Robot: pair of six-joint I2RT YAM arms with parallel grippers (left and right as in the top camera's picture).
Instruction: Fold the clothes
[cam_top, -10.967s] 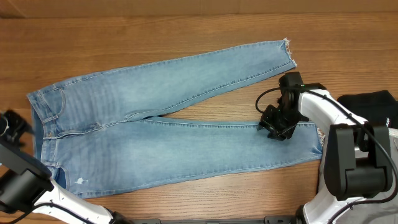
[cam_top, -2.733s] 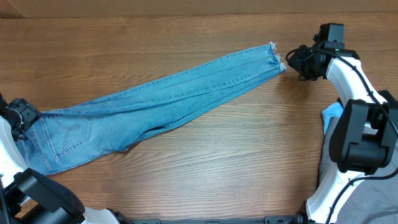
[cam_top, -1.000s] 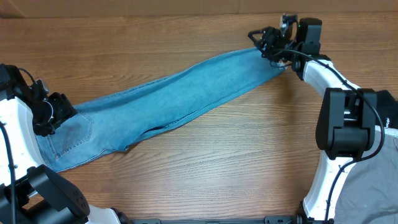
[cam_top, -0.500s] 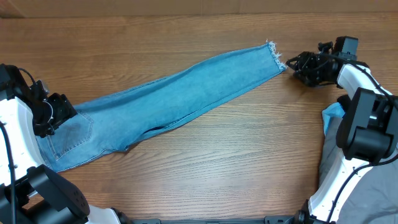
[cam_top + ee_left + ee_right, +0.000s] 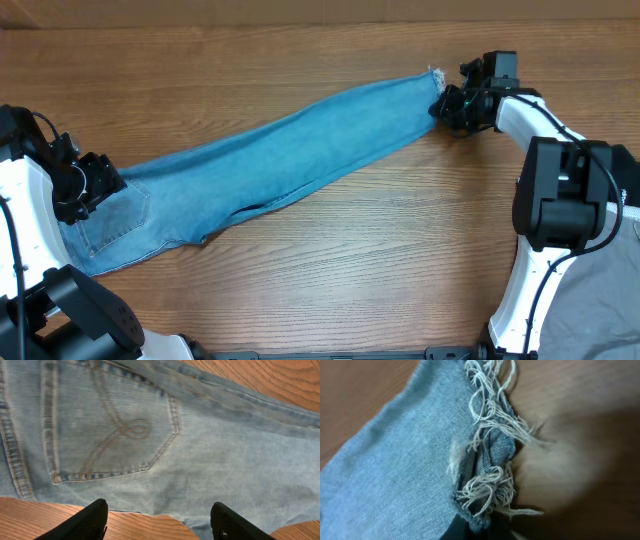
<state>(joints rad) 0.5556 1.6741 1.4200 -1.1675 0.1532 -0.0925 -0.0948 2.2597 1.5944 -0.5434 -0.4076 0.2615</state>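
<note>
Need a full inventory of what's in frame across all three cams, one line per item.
jeans: one pair, light blue, legs stacked, lying diagonally across the table; frayed whitish hem at the right end, stitched back pocket at the left end.
table: one, brown wood, under everything.
grey fabric: one piece, grey, lower-right edge, partly behind the right arm.
left arm: one, white and black, left edge.
right arm: one, white and black, right side.
left end effector: one, black, open, at the jeans' waist end.
right end effector: one, black, shut on the hem.
</note>
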